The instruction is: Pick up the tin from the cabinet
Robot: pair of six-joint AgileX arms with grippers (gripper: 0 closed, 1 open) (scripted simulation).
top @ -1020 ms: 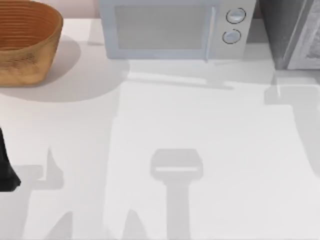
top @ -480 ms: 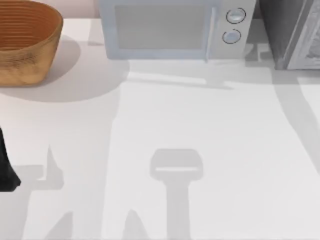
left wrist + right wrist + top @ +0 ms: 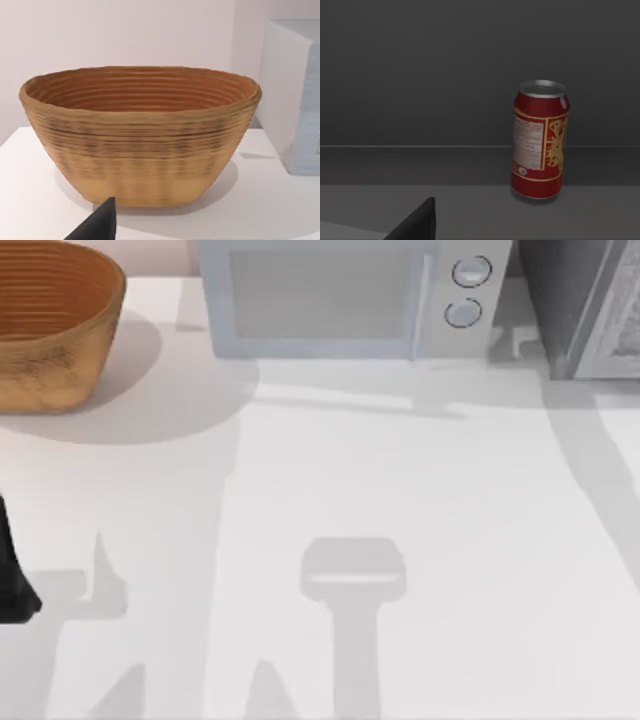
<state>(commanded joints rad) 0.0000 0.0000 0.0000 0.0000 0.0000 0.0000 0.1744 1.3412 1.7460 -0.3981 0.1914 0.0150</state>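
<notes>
Red-and-yellow printed metal tin [image 3: 539, 141] stands upright on the dark grey cabinet shelf [image 3: 470, 210], ahead of our right gripper [image 3: 417, 222]; finger state: we cannot tell. Approach step; next, advance and centre on it.

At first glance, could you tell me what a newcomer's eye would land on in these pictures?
Probably the red tin, standing upright inside the dark grey cabinet in the right wrist view, apart from that arm's finger tip in the foreground. Next, the big woven basket at the table's far left corner, and the pale microwave beside it along the back edge. The left arm sits parked at the table's left edge.
</notes>
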